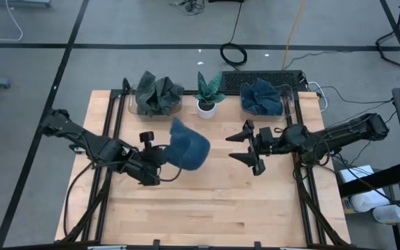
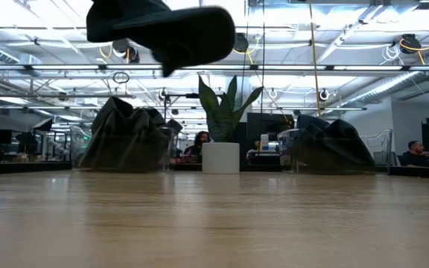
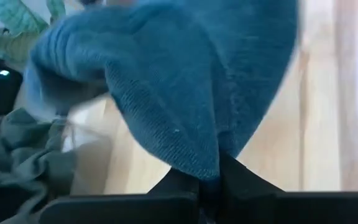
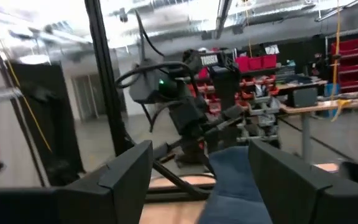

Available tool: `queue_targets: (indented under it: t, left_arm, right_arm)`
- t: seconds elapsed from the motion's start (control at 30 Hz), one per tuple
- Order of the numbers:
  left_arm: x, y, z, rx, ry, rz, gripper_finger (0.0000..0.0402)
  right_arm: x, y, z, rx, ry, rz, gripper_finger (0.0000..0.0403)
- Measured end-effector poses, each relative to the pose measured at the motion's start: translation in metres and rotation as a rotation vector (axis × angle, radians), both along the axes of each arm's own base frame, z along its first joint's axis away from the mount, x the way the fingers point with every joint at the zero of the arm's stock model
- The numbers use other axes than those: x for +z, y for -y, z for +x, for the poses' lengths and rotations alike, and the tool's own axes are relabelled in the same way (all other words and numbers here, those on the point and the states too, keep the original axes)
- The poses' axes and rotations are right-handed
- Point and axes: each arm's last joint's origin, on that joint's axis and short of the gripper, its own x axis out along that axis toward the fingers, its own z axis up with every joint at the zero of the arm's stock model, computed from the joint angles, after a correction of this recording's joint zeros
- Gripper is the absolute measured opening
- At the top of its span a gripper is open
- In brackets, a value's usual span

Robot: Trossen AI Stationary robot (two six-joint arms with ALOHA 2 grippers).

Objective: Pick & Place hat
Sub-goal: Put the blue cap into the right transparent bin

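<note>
A blue knit hat (image 1: 189, 147) hangs above the middle of the table, with my left gripper (image 1: 164, 158) shut on it. In the low view the hat (image 2: 162, 30) is a dark shape high over the tabletop. The left wrist view shows its ribbed cloth (image 3: 179, 81) filling the picture past the fingers. My right gripper (image 1: 244, 147) stands open to the hat's right, held up off the table. Nothing is between its fingers, and in its wrist view the right gripper (image 4: 199, 152) faces the hat (image 4: 235, 186) and the left arm. My left gripper pinches a bunched fold of the hat's knit (image 3: 207, 168) between its two fingers (image 3: 244, 183). The fingers come from the table's left, slanting down. The hat spreads out beyond the fingertips toward the table's right and far side, lifted clear of the table.
At the table's far edge stand a clear bin of grey-green hats (image 1: 158, 96), a small potted plant (image 1: 207, 94) and a clear bin of blue hats (image 1: 261, 97). A keyboard (image 1: 262, 80) lies behind them. Bare wood (image 1: 207, 208) stretches toward the near edge.
</note>
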Motion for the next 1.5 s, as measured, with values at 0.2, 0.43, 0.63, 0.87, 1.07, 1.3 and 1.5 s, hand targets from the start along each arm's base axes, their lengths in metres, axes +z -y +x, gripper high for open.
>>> queue_targets:
  t: [0.2, 0.43, 0.63, 0.87, 1.07, 1.3, 1.5]
  left_arm:
    - [0.002, 0.006, 0.011, -0.038, -0.169, 0.097, 0.0008]
    - [-0.008, 0.015, 0.029, -0.082, -0.32, 0.209, 0.0008]
    - [-0.006, 0.019, 0.043, -0.081, -0.32, 0.294, 0.0008]
    - [0.015, 0.02, 0.053, -0.002, -0.17, 0.399, 0.0008]
    - [0.027, 0.016, 0.055, 0.145, 0.003, 0.536, 0.0008]
    - [0.034, 0.014, 0.062, 0.273, 0.18, 0.63, 0.0008]
    - [0.042, 0.015, 0.071, 0.349, 0.297, 0.703, 0.0008]
  right_arm:
    - [0.025, -0.002, 0.004, -0.016, -0.113, -0.144, 0.0251]
    - [0.048, -0.001, 0.002, -0.025, -0.184, -0.264, 0.0251]
    - [0.055, -0.004, 0.011, -0.012, -0.284, -0.311, 0.0251]
    - [0.046, -0.007, 0.035, -0.103, -0.406, -0.301, 0.0251]
    - [0.045, -0.004, 0.044, -0.379, -0.393, -0.066, 0.0251]
    - [0.058, -0.004, 0.045, -0.353, -0.25, 0.196, 0.0251]
    - [0.065, -0.004, 0.045, -0.312, -0.162, 0.423, 0.0251]
